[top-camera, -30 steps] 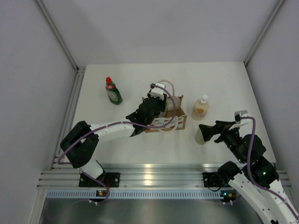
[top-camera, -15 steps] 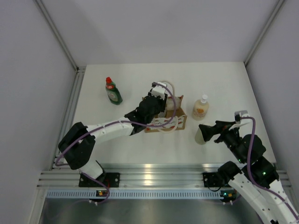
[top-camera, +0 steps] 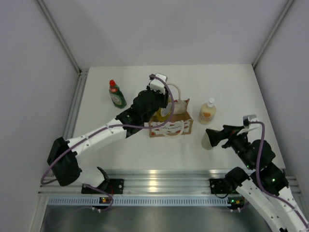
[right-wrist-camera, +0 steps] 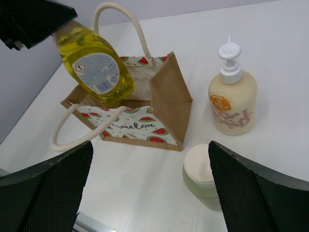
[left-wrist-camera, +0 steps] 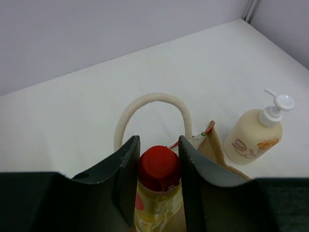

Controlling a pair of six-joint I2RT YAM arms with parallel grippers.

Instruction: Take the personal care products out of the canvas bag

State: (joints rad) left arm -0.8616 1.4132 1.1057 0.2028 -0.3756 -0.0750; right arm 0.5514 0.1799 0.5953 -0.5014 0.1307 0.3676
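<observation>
My left gripper (top-camera: 161, 104) is shut on the red cap of the yellow bottle (top-camera: 164, 113) and holds it over the open canvas bag (top-camera: 177, 126), its base still at the bag's mouth. In the left wrist view the fingers (left-wrist-camera: 126, 159) clamp the cap of the yellow bottle (left-wrist-camera: 159, 169). The right wrist view shows the bottle (right-wrist-camera: 94, 67) tilted above the bag (right-wrist-camera: 166, 96). My right gripper (top-camera: 216, 135) is open and empty, just right of and above the pale green bottle (top-camera: 206, 141), which stands between its open fingers in the right wrist view (right-wrist-camera: 203, 171).
The cream pump bottle (top-camera: 207, 112) stands right of the bag and shows in the wrist views (right-wrist-camera: 231, 104) (left-wrist-camera: 253, 137). The dark green bottle with red cap (top-camera: 116, 95) stands at the back left. Grey walls enclose the table on three sides.
My left gripper has risen out of the bag and moved back, drawing the yellow bottle up with it. The right arm has not moved.
</observation>
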